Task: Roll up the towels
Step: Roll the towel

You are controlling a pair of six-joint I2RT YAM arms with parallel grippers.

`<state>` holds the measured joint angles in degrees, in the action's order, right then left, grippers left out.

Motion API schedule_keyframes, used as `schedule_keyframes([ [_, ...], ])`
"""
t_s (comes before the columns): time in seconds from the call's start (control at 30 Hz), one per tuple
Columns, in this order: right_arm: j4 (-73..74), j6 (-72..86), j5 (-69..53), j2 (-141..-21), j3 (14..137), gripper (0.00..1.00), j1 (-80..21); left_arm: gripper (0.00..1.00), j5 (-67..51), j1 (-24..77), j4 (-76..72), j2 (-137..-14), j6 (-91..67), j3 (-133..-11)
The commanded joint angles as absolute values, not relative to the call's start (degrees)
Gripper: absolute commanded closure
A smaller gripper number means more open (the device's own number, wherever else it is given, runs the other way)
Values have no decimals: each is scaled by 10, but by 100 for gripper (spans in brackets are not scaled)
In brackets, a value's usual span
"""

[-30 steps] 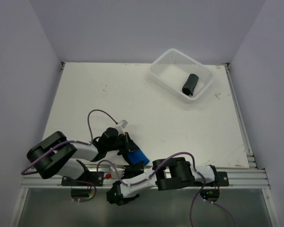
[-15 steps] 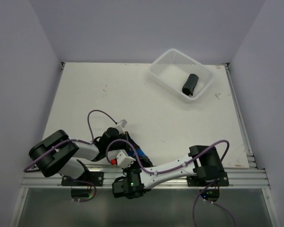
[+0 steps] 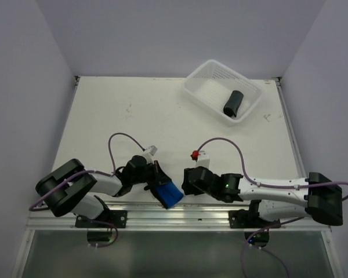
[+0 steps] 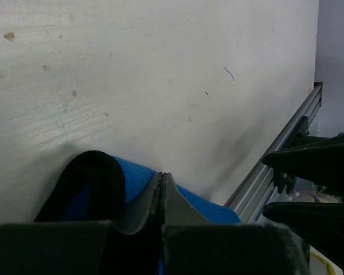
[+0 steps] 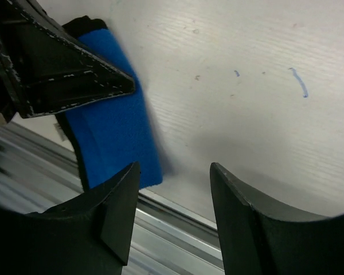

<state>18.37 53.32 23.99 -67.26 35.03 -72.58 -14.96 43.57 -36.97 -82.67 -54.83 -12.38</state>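
The bright blue towel [image 3: 169,194] lies at the table's near edge, its black-edged end curled over [image 4: 92,183]. My left gripper [image 3: 159,182] is shut across it, and a sliver of blue shows between its jaws [image 4: 161,175]. In the right wrist view its dark fingers [image 5: 74,74] cover the towel's [image 5: 114,114] upper part. My right gripper [image 3: 185,184] is open just right of the towel, with nothing between its fingers [image 5: 175,189]. The black towel [image 3: 233,103] lies rolled in the white basket [image 3: 203,99].
The basket stands at the far right of the table. An aluminium rail [image 3: 278,217] runs along the near edge, right under the blue towel's end [image 5: 178,229]. The right arm lies stretched along that edge. A purple cable [image 3: 122,138] loops over the left arm.
The right arm has swung from left of the towel, below the table edge, round to the towel's right side, and its jaws have opened. The left gripper stays shut in place.
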Motion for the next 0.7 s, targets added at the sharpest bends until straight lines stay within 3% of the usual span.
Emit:
schedule_keyframes([
  [0.0,4,579,94,-650,299,43,-672,100,-105,433,-314,-845,-506,-123],
  [0.13,-98,615,15,-685,258,43,-644,100,-105,433,-316,-846,-505,-123],
  [0.4,-205,657,-22,-787,246,45,-642,100,-98,434,-301,-836,-502,-122],
  [0.67,-203,664,-20,-796,216,63,-643,100,-93,433,-295,-831,-501,-121],
])
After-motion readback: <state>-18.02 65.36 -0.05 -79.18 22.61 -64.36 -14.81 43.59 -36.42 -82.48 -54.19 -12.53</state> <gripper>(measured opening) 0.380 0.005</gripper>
